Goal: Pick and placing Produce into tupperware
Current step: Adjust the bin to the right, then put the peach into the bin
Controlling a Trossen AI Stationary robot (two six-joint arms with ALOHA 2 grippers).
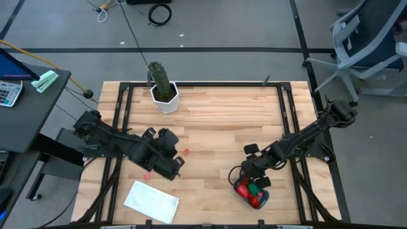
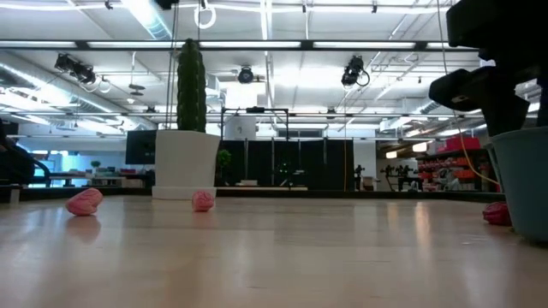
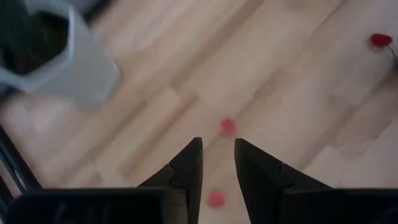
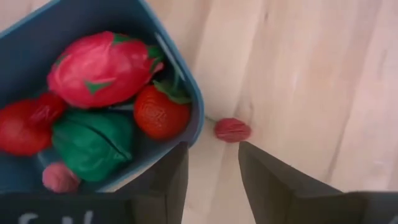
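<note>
At the near right of the pale wooden counter [image 1: 216,127] sits the shallow teal-blue plastic container [image 4: 186,84], already holding a large pink dragon-fruit-like toy [image 4: 102,62], a red strawberry toy [image 4: 161,112], a green toy [image 4: 93,143], another red piece and a small pink one. The right gripper [image 4: 211,171] hangs just over its corner with fingers parted and nothing between them — aimed, by the look of it, at a small red toy [image 4: 232,130] lying on the wood just beside the container's wall. That piece probably fell short or awaits collection.

Farther left, the left gripper [image 3: 217,165] is also open and empty, pointed down over a little pink-red toy [image 3: 227,126], with a second one [image 3: 216,199] showing between its fingers lower still. A flat white rectangular sheet [image 1: 151,201] lies near that arm.

At the far edge stands the tall green cactus in its white pot [image 1: 163,89] — well apart from the work, so no obstacle to either reach.
</note>
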